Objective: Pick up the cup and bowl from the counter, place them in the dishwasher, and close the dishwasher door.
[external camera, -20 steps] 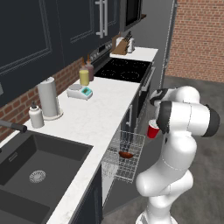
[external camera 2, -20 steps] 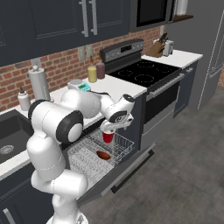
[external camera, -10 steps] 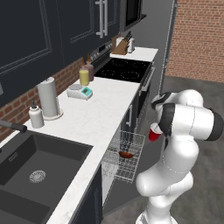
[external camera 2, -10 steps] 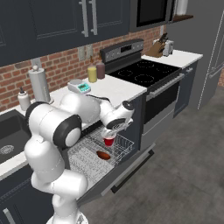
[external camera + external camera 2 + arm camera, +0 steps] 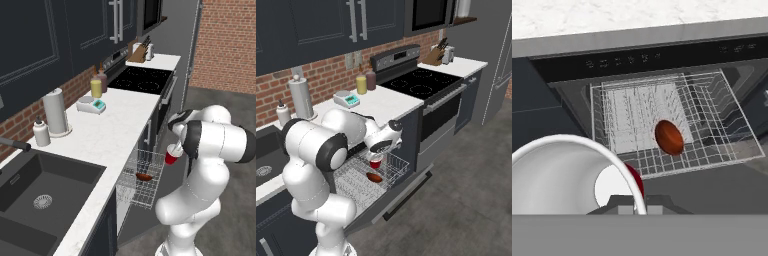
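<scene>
My gripper (image 5: 176, 148) (image 5: 379, 152) is shut on the rim of the red cup (image 5: 171, 157) (image 5: 375, 163), which hangs upright just above the outer edge of the pulled-out wire rack (image 5: 134, 192) (image 5: 351, 176). In the hand view the cup's white inside (image 5: 562, 175) looms at lower left, with the gripper (image 5: 635, 204) clamped on its rim. The dark red-brown bowl (image 5: 144, 176) (image 5: 374, 177) (image 5: 669, 136) lies in the rack (image 5: 629, 107). The dishwasher door (image 5: 393, 197) hangs open, flat below the rack. The white counter (image 5: 117, 125) (image 5: 383, 102) (image 5: 637, 15) runs above the dishwasher.
On the counter stand a paper towel roll (image 5: 56, 112), a soap bottle (image 5: 40, 132), a small scale (image 5: 91, 104) and a yellow-filled bottle (image 5: 96, 86). The black sink (image 5: 40, 195) lies left, the stove (image 5: 142, 79) (image 5: 421, 82) beyond the dishwasher. Open floor (image 5: 466, 190) spreads right.
The gripper has lowered the cup a little, closer to the rack. The bowl and the rack have stayed put.
</scene>
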Controlling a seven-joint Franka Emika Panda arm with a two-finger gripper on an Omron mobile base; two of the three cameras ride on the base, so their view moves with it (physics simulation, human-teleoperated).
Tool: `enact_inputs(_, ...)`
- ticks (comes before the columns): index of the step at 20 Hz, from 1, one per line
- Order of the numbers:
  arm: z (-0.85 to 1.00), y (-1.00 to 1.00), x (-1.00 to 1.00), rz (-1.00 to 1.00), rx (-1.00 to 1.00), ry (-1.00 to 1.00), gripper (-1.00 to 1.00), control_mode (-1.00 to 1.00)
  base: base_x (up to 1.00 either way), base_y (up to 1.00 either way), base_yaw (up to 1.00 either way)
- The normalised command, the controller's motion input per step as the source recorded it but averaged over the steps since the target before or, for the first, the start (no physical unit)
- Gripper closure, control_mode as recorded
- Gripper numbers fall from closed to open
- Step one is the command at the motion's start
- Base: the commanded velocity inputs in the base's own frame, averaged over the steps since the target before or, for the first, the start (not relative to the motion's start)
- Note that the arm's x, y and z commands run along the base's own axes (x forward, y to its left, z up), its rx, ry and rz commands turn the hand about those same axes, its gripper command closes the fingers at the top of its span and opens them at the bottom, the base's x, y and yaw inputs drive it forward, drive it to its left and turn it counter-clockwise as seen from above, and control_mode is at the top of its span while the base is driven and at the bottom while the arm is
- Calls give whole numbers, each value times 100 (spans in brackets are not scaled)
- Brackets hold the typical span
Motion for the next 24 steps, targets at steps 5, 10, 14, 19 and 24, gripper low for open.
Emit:
enact_inputs(5,-25,14,0,0,0,-2,100,-100,0,0,0)
enact_inputs(10,-36,10,0,0,0,-3,100,-100,0,0,0)
enact_inputs(14,-32,8,1,0,0,0,100,-100,0,0,0)
enact_inputs(19,-28,1,2,0,0,0,100,-100,0,0,0)
enact_inputs(24,-27,0,0,0,0,0,100,-100,0,0,0)
